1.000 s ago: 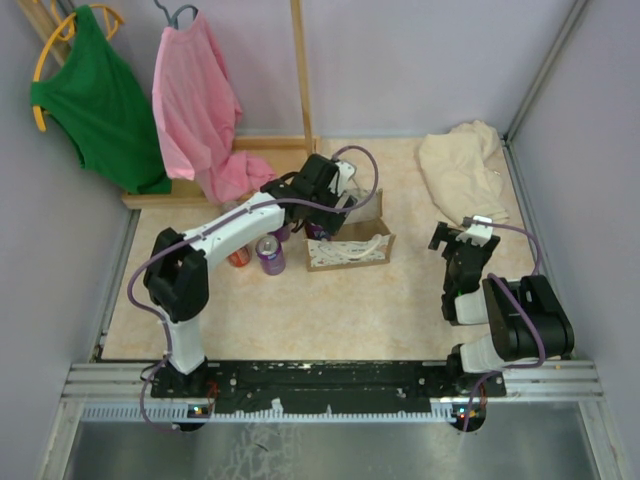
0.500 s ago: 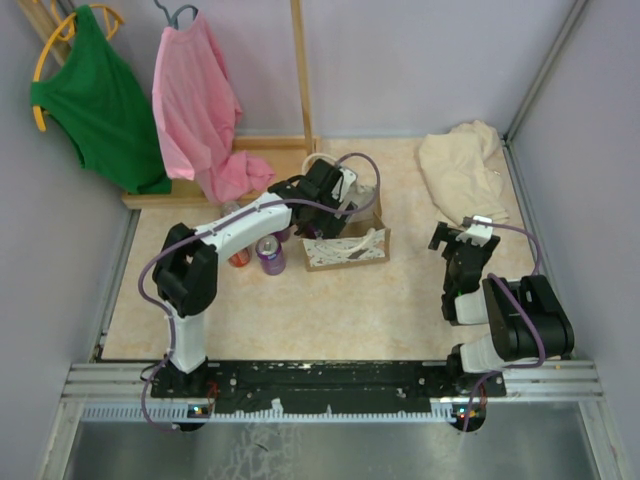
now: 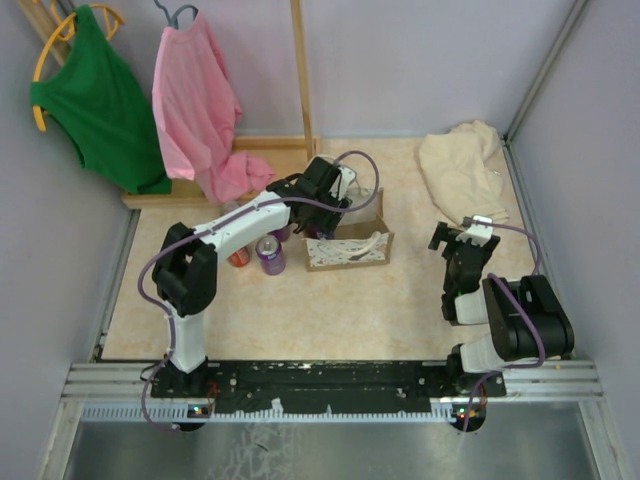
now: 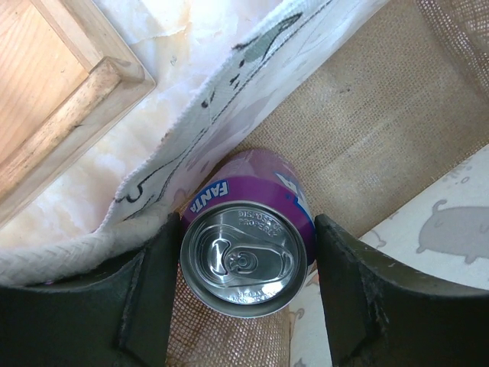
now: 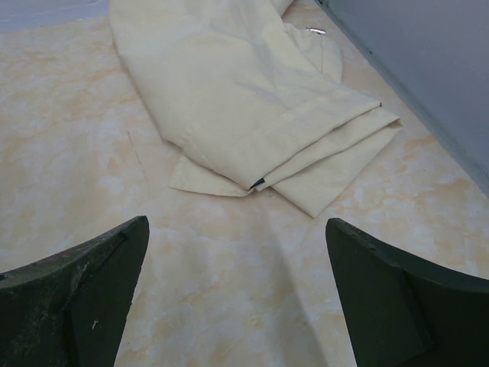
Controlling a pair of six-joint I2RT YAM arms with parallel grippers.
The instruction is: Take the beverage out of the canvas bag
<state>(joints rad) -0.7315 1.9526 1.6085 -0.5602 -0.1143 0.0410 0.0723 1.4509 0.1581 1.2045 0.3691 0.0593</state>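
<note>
Inside small boxy beige canvas bag (image 4: 359, 130), close to its speckled wall: purple aluminium soda can (image 4: 244, 264), seems upright, silver lid with pull tab up. Left gripper (image 4: 248, 222) enters through open top, black fingers (image 4: 153, 290) pressed on both can sides; smooth round body suits side grip. Bag lining is coarse weave, walls soft. Right gripper (image 5: 237, 222) jaws wide apart, empty, above marbled table (image 5: 76, 138), near folded cream cloth (image 5: 244, 99).
</note>
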